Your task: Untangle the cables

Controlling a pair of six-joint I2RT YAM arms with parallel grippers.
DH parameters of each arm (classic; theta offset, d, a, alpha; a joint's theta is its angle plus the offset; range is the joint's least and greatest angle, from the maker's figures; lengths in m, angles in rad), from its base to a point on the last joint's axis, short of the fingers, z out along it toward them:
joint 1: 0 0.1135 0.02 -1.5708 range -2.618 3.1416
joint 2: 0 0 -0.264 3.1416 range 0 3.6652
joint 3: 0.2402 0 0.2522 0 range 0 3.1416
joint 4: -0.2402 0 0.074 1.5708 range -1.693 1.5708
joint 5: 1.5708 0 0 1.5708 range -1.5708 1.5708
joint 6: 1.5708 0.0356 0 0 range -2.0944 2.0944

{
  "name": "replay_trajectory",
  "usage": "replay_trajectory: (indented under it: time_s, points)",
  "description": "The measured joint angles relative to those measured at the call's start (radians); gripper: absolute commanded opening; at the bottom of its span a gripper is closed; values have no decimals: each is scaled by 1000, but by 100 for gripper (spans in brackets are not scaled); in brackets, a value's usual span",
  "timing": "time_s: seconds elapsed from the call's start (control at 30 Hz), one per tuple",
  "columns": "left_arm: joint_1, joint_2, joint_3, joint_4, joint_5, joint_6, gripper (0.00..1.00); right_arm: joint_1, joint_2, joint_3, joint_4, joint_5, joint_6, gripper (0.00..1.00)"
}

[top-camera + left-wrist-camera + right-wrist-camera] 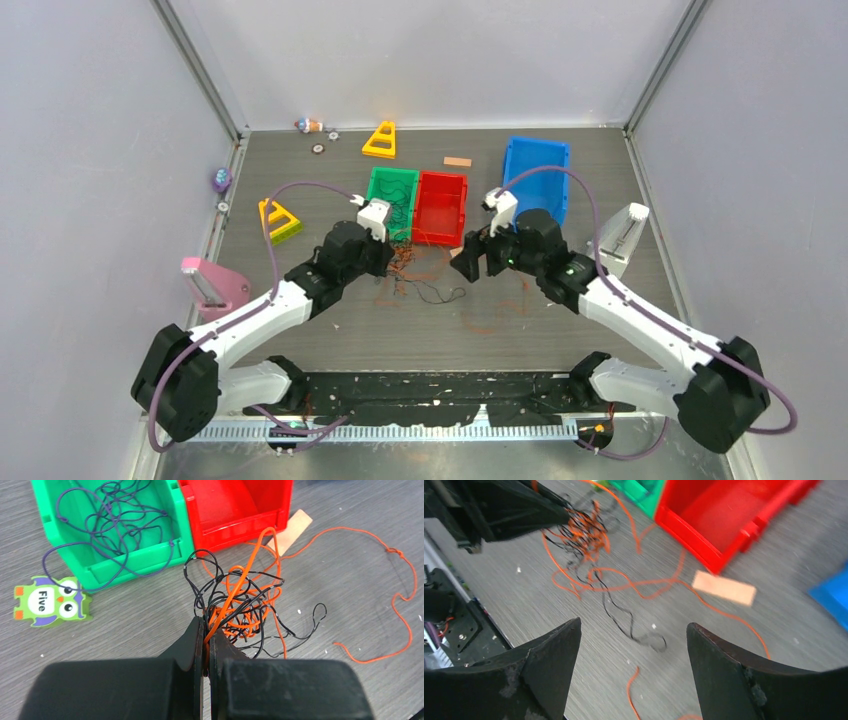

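Note:
A tangled clump of thin orange and black cables (240,611) lies on the grey table in front of the green and red bins; it also shows in the top view (405,265). My left gripper (206,630) is shut on an orange strand at the clump's near edge. A long loose orange strand (400,595) trails to the right, and a black strand (440,293) runs out from the clump. My right gripper (634,625) is open and empty, above the table to the right of the clump, over a loose black strand (624,615) and an orange strand (631,690).
A green bin (378,183) holds purple cables (115,520). A red bin (441,205) stands beside it and a blue bin (535,175) further right. A tan block (292,527), an owl tile (47,601), yellow triangles (381,140) and a pink tool (210,285) lie around.

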Motion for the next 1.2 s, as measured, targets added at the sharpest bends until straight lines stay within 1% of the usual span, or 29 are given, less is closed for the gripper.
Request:
replay_trajectory:
  time_s: [0.13, 0.2, 0.33, 0.5, 0.63, 0.9, 1.03, 1.2]
  points:
    - [0, 1, -2, 21, 58, 8, 0, 37, 115, 5, 175, -46, -40, 72]
    - [0, 4, -2, 29, 83, 10, 0, 51, 179, 23, 240, -45, -66, 70]
    - [0, 12, -2, 31, 115, 10, 0, 77, 273, 81, 306, -26, -125, 69]
    - [-1, 16, -2, 31, 132, 10, 0, 120, 366, 187, 338, 39, -215, 65]
    - [-1, 21, -2, 29, 134, 10, 0, 140, 417, 237, 348, 72, -267, 64]
    - [-2, 35, -2, 27, 134, 11, 0, 169, 481, 246, 352, 101, -336, 62]
    - [-2, 35, -2, 25, 134, 13, 0, 171, 486, 246, 356, 112, -351, 61]
    - [-2, 35, -2, 24, 134, 14, 0, 171, 481, 223, 399, 137, -358, 61]
